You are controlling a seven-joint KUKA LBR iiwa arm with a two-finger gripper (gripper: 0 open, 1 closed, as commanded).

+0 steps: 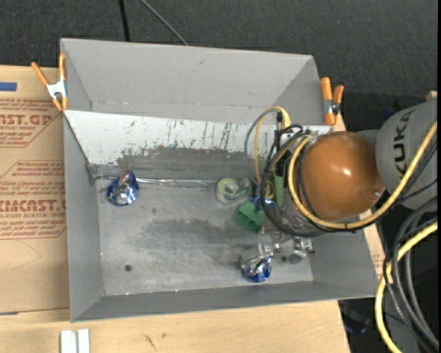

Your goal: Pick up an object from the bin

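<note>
My gripper (285, 247) reaches down at the bin's front right, mostly hidden under the arm's orange cover. Right at its lower left end lies a small crumpled blue and silver thing (256, 268), near the front wall. It touches the gripper's metal parts, though whether it is gripped does not show. A green blocky piece (248, 216) lies just left of the gripper, partly under the wrist cables. A pale translucent ring (231, 190) sits a little further back.
A second blue and silver crumpled thing (122, 189) lies at the bin's far left, close to the back wall. The arm and its cables cover the bin's right side.
</note>
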